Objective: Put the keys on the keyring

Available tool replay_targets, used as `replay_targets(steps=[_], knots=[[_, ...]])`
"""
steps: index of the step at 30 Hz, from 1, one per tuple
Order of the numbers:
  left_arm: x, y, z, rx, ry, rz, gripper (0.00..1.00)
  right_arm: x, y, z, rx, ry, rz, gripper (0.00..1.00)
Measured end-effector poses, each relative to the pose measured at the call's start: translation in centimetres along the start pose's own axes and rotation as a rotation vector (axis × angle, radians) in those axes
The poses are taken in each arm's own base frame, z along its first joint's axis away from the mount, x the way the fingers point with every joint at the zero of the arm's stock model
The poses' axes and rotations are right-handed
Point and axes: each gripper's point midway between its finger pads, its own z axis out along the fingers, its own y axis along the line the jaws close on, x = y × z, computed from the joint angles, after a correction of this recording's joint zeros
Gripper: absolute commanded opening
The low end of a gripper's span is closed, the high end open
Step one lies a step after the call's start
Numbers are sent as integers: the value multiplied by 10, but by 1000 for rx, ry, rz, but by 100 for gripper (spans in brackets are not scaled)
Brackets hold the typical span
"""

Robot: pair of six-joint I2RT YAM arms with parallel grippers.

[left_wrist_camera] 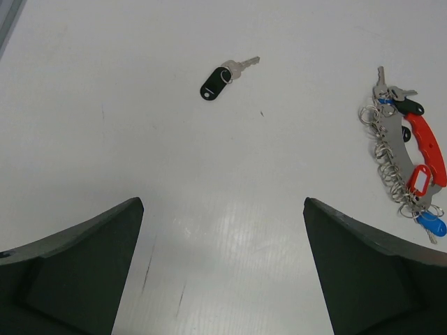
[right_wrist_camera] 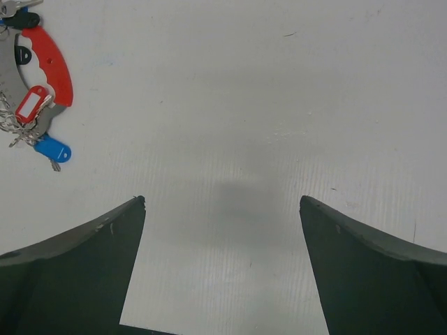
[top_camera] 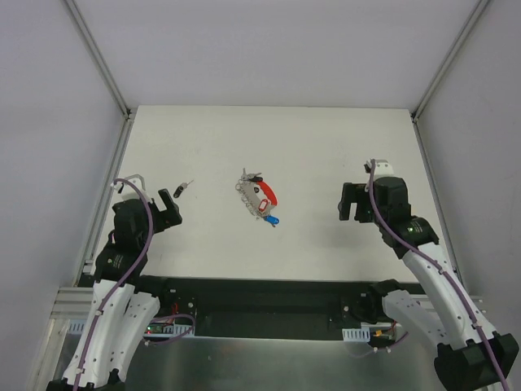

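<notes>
Left gripper [top_camera: 172, 205]: you have it released. In the left wrist view its two dark fingers [left_wrist_camera: 77, 272] fill the lower corners, spread wide, with only bare table between them. It sits at centre-left of the top view.

Right gripper [top_camera: 345, 204]: also released. In the right wrist view the fingers [right_wrist_camera: 370, 265] stand wide apart in the lower corners, over bare surface and a faint shadow. It sits at centre-right of the top view.

Loose black key [top_camera: 182, 190]: it lies flat on the white table [top_camera: 326, 147], just above and right of the left gripper in the top view and well apart from the bunch. In the left wrist view it is upper centre [left_wrist_camera: 227, 75], black head to the lower left, silvery blade to the upper right. Neither gripper touches it.

Keyring [top_camera: 256, 195]: it lies flat near the middle of the top view, between the two arms and touched by neither. It shows at the right edge of the left wrist view [left_wrist_camera: 391, 150] and the upper left corner of the right wrist view [right_wrist_camera: 14, 112].

Curved red tag [left_wrist_camera: 427, 146]: it runs along the right side of the bunch in the left wrist view.

White-faced tag [left_wrist_camera: 418, 181]: red-framed, beside the lower end of the red tag.

Blue key [top_camera: 272, 221]: at the lower end of the bunch; whether it is threaded on a ring you cannot tell.

Black-headed key [left_wrist_camera: 408, 107]: at the upper end of the bunch, beside small silvery keys.
</notes>
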Motion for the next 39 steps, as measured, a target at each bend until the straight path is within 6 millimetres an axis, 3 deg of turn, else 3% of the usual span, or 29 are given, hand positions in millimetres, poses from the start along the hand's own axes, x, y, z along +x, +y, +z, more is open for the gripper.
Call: replay_targets(steps=[5,9,15,22,26,33,39], knots=[[2,0,2,-4,12,3,99,0,14,7,-31,39,-46,96],[4,1,4,-7,21,5,99,-4,40,21,-98,92,-107,96],[6,1,6,-10,30,7,99,7,105,44,-234,212,-289,96],[6,1,6,-11,31,8,99,10,202,80,-358,273,-493,96],[6,1,6,-10,31,8,99,17,241,104,-387,298,-544,96],[7,-2,6,1,33,15,99,34,267,143,-386,359,-568,96],[7,-4,7,7,33,19,99,51,265,167,-334,400,-577,96]])
